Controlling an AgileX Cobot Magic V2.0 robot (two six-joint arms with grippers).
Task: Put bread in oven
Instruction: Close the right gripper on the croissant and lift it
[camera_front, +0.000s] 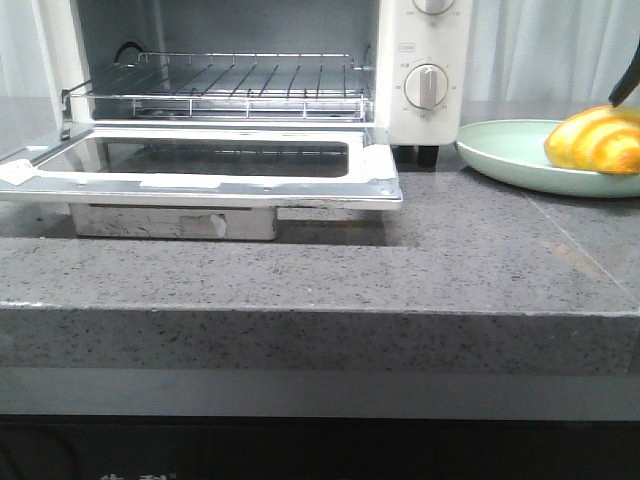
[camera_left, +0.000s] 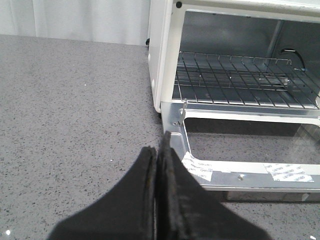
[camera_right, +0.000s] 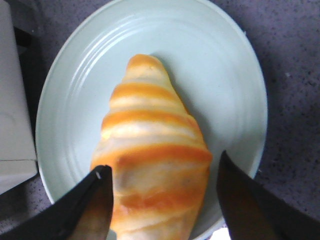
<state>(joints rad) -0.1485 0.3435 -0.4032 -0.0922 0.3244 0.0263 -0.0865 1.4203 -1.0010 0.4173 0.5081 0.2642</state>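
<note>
The bread, a glossy yellow roll with orange stripes, lies on a pale green plate to the right of the white oven. The oven's glass door is folded down flat, and its wire rack is bare. In the right wrist view my right gripper is open, one finger on each side of the bread, just above the plate. My left gripper is shut and empty, well above the counter by the left corner of the door.
The grey speckled counter has a stepped front edge. The open door juts out over it, with a metal box beneath. The oven's knobs face forward. White curtains hang behind.
</note>
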